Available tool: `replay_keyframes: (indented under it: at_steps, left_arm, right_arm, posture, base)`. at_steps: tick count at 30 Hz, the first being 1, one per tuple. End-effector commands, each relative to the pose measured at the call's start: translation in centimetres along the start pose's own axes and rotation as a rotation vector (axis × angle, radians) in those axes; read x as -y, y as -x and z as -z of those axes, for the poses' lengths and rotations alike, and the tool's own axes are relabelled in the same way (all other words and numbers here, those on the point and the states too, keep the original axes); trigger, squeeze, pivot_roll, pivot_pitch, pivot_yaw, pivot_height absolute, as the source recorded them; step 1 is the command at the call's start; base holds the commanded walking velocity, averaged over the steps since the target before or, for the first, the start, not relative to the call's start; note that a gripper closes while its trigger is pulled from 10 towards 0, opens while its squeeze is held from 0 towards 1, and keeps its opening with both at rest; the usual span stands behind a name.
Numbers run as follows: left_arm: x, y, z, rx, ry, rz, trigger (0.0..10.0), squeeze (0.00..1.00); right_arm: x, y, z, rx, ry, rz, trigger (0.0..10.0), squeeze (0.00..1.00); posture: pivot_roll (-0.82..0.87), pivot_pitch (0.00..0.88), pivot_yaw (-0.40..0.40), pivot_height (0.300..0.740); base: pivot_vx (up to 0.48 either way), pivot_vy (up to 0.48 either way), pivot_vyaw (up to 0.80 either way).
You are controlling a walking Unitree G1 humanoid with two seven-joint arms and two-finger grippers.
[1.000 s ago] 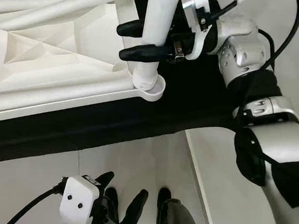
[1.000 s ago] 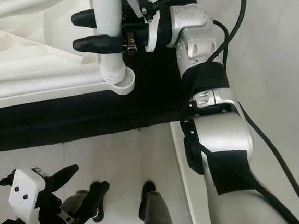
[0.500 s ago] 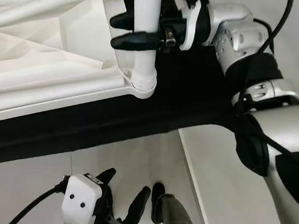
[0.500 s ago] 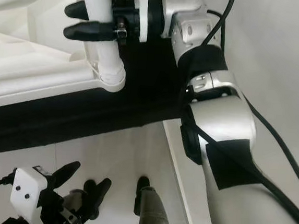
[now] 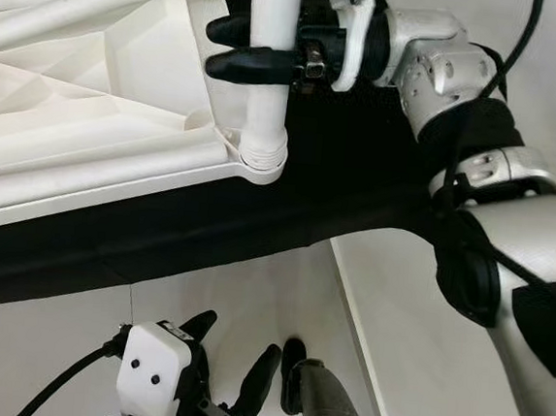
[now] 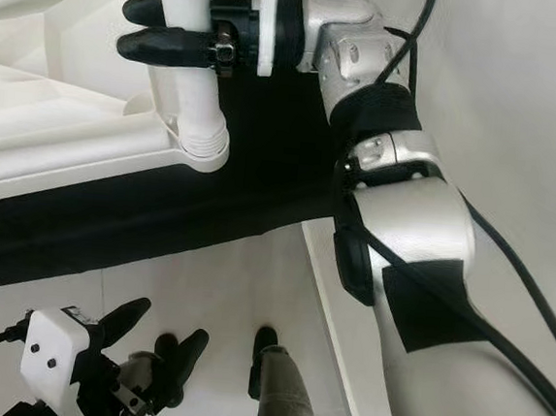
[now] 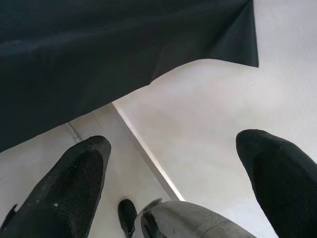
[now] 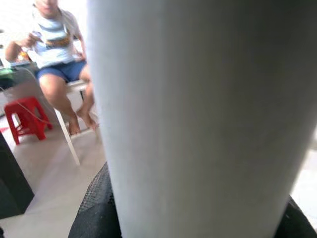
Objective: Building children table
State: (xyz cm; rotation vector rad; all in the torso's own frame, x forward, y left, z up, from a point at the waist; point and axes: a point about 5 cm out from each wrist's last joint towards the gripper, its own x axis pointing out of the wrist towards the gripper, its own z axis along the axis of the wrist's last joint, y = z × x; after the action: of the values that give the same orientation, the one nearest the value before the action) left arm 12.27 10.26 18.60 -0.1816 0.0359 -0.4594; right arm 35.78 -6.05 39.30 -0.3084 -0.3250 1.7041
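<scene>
The right arm reaches forward and bends leftward across the scene, its right gripper [image 5: 241,47] clamped from the right around a white table leg [image 5: 269,81], one black finger on each side of the tube. The leg stands upright with its threaded lower end seated in the round corner socket [image 5: 262,171] of the upturned white tabletop [image 5: 79,142], which lies on a black cloth [image 5: 208,231] on the far left. Nearer, low on the left, the left gripper [image 5: 229,374] hangs over the pale tiled floor [image 5: 251,293], its fingers spread and empty. In the right wrist view, a person [image 8: 59,54] sits behind the leg beside a red stool [image 8: 27,119].
</scene>
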Motion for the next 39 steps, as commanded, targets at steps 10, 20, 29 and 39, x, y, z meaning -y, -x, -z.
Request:
replay_keyframes:
  at_steps: [10, 20, 29, 39]
  left_arm:
    - [0.0, 0.1, 0.3, -0.024, 0.009, -0.007, 10.0, 0.00]
    - [0.0, 0.1, 0.2, -0.021, 0.008, -0.011, 10.0, 0.00]
    - [0.0, 0.0, 0.2, -0.020, 0.009, -0.013, 10.0, 0.00]
    - [-0.1, -0.1, 0.2, -0.018, 0.008, -0.016, 10.0, 0.00]
  right_arm:
    - [-0.9, -0.6, 3.6, -0.142, -0.062, -0.081, 10.0, 0.00]
    - [-1.0, -0.9, 3.7, -0.257, -0.005, -0.105, 10.0, 0.00]
    - [-0.7, -1.2, 4.0, -0.272, -0.029, -0.055, 10.0, 0.00]
    - [-0.1, -0.8, 5.1, -0.261, -0.098, 0.114, 10.0, 0.00]
  posture:
    - [0.01, 0.524, -0.031, 0.740]
    - [0.00, 0.521, -0.039, 0.740]
    - [0.00, 0.513, -0.040, 0.740]
    - [0.00, 0.506, -0.038, 0.740]
  base:
    - [0.000, 0.000, 0.00]
    - [0.000, 0.000, 0.00]
    - [0.000, 0.000, 0.00]
    - [0.000, 0.000, 0.00]
